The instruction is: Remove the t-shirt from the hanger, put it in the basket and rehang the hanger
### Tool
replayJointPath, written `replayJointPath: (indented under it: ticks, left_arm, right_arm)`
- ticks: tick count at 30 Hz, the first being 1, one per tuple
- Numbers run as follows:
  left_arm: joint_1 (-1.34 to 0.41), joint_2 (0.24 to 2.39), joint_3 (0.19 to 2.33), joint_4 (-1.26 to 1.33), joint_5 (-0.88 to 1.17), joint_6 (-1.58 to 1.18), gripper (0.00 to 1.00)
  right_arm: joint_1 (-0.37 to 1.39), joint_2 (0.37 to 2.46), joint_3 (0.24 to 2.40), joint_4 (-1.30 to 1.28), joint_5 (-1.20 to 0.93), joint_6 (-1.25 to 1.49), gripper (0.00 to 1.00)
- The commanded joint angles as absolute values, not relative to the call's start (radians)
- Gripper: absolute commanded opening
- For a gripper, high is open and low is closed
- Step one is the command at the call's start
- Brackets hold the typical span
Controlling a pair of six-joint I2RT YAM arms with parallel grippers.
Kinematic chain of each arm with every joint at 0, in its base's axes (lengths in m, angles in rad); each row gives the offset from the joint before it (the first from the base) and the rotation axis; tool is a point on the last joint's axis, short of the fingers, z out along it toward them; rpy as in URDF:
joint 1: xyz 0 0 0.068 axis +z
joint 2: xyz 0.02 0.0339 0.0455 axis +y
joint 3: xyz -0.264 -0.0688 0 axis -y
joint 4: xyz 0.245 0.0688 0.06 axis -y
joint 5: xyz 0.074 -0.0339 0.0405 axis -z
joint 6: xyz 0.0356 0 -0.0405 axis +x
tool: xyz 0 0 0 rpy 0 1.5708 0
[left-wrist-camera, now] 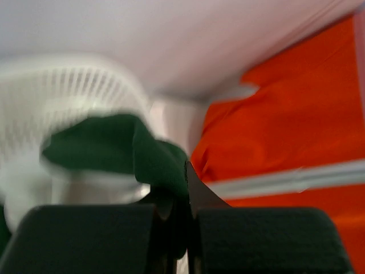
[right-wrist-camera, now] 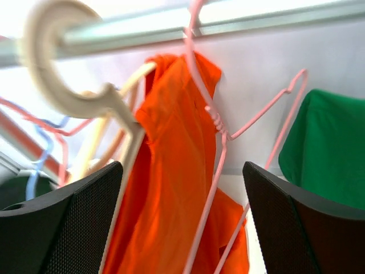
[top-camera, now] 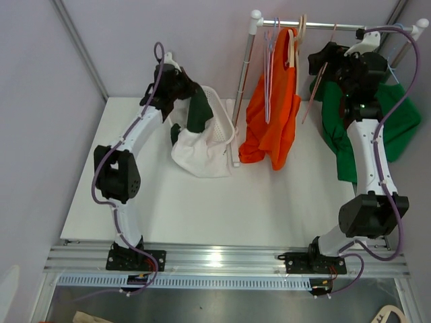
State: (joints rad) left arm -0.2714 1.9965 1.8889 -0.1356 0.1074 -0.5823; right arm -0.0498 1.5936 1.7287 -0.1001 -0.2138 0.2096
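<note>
An orange t-shirt [top-camera: 273, 114] [right-wrist-camera: 171, 171] hangs on a hanger from the rail [top-camera: 337, 27]. An empty pink wire hanger [top-camera: 316, 91] [right-wrist-camera: 219, 128] hangs beside it, tilted. My right gripper [top-camera: 324, 60] [right-wrist-camera: 182, 188] is up by the rail, open, with the pink hanger and the orange shirt seen between its fingers [right-wrist-camera: 68, 222], untouched. A bright green t-shirt [top-camera: 404, 128] [right-wrist-camera: 331, 148] hangs behind the right arm. My left gripper [top-camera: 183, 91] [left-wrist-camera: 181, 188] is shut on a dark green cloth [top-camera: 197, 111] [left-wrist-camera: 154, 160] over a white mesh basket [top-camera: 215, 134] [left-wrist-camera: 68, 85].
A cream hanger hook [right-wrist-camera: 63, 68] and blue and pink wire hangers [top-camera: 271, 54] also hang on the rail. The rack's upright post [top-camera: 244, 87] stands between the basket and the orange shirt. Grey walls close in the table [top-camera: 222, 208] at the back and sides.
</note>
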Motion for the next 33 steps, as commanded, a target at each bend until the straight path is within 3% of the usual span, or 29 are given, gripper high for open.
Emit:
replayJointPath:
  ticks: [1, 3, 4, 7, 13, 19, 25, 33]
  left_arm:
    - [-0.294, 1.879, 1.688, -0.233, 0.086, -0.727, 0.01]
    - [-0.313, 1.781, 1.475, -0.186, 0.083, -0.727, 0.01]
    - [-0.339, 1.752, 1.436, -0.145, 0.074, -0.706, 0.16]
    - [-0.385, 1.694, 1.319, -0.179, 0.037, -0.674, 0.99]
    - [-0.413, 1.531, 1.267, -0.212, -0.001, -0.571, 0.99]
    - [-0.486, 1.361, 1.279, -0.325, -0.196, -0.491, 0.99]
    - [-0.488, 1.394, 1.309, -0.535, -0.276, -0.563, 0.99]
    - [-0.488, 1.428, 1.065, -0.399, -0.236, -0.614, 1.0]
  right_arm:
    - [-0.052, 1.487, 1.723, -0.109, -0.173, 0.224, 0.91]
    - [-0.052, 1.441, 1.709, -0.113, -0.164, 0.225, 0.94]
    - [-0.052, 1.43, 1.709, -0.126, -0.158, 0.227, 0.97]
    - [-0.052, 1.396, 1.723, -0.159, -0.163, 0.227, 0.99]
    - [-0.049, 1.335, 1.71, -0.207, -0.179, 0.235, 1.0]
    - [-0.049, 1.289, 1.672, -0.215, -0.192, 0.238, 1.0]
    - [-0.048, 1.281, 1.657, -0.239, -0.213, 0.245, 1.0]
    - [-0.04, 1.269, 1.631, -0.235, -0.224, 0.245, 0.99]
